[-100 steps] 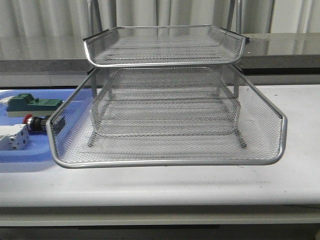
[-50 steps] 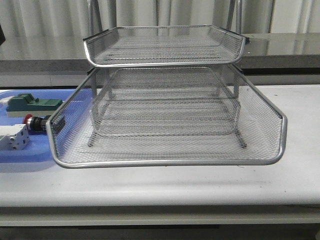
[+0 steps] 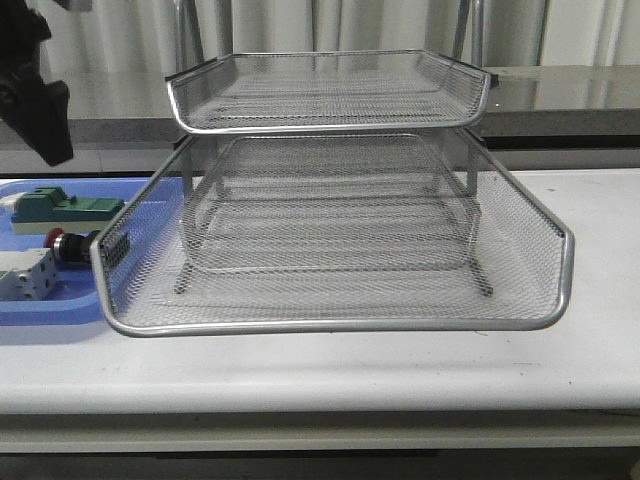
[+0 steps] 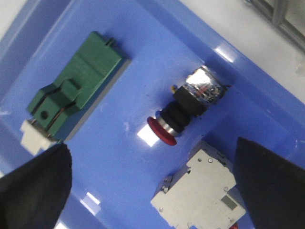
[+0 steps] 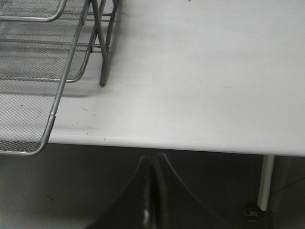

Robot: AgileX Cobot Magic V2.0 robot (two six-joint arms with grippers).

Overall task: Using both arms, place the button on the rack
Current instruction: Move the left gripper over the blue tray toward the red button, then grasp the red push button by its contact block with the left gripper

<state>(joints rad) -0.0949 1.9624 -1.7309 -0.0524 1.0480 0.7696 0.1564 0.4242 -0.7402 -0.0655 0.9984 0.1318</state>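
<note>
The button lies on its side in the blue tray, red mushroom head pointing away from its black body. In the front view the button shows just left of the rack, a two-tier silver wire-mesh stand in the middle of the table. My left gripper hangs open above the tray, its dark fingers spread wide and holding nothing; from the front it is high at the far left. My right gripper is shut and empty, higher than the table top.
A green block and a white-grey block share the blue tray with the button; the white-grey block lies close beside the red head. The rack's lower tier overhangs the tray's right side. White table stretches right of the rack.
My left arm has come into the front view at the top left, dropping over the blue tray. The rack and the button have not moved.
</note>
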